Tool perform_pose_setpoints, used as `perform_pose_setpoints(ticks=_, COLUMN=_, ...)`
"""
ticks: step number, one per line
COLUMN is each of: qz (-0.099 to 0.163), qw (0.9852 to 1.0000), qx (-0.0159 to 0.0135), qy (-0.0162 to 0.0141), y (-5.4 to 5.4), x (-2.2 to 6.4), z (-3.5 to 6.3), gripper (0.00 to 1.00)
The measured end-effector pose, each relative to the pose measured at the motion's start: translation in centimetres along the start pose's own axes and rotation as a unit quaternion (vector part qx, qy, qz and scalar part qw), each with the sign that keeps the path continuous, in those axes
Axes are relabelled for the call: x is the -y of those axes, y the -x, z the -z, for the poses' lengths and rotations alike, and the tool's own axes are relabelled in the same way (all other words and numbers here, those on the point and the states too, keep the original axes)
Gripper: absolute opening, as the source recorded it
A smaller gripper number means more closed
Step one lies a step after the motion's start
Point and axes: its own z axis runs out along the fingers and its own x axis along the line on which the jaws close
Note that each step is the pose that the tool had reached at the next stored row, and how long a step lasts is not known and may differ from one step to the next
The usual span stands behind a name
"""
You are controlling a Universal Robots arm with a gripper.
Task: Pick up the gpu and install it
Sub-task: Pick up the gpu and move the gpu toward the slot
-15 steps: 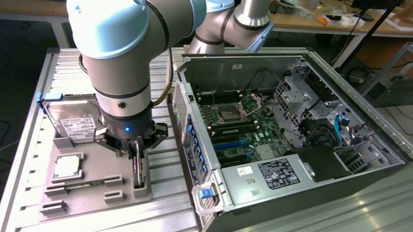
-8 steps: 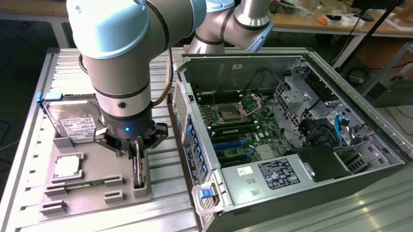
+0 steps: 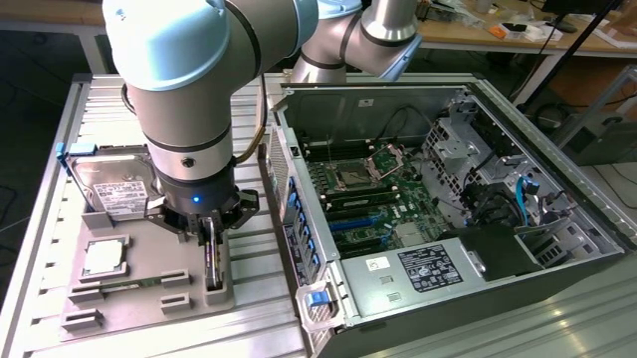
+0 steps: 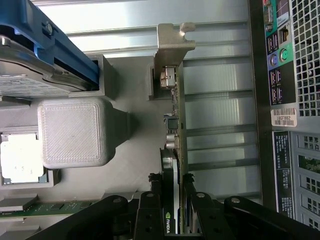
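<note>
Fingers (image 4: 149, 212) of the gripper (image 3: 211, 247) pinch the gpu (image 4: 177, 122), which stands on edge in the grey tray (image 3: 157, 261) beside the computer case (image 3: 587, 216).

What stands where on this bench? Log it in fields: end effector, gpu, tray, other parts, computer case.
end effector: closed on the gpu, one finger on each face
gpu: upright on edge, seated in a tray slot, not yet installed
tray: grey, at the exterior view's left of the computer case
other parts: hard drive, processor, memory stick, each in its own tray holder
computer case: side open, motherboard exposed
</note>
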Motion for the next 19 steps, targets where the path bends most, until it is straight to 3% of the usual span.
perform_pose_setpoints(ticks=19, qz=0.0, qw=1.0, qx=0.0, qy=-0.0001, y=0.0, x=-0.01, z=0.14, gripper=0.27)
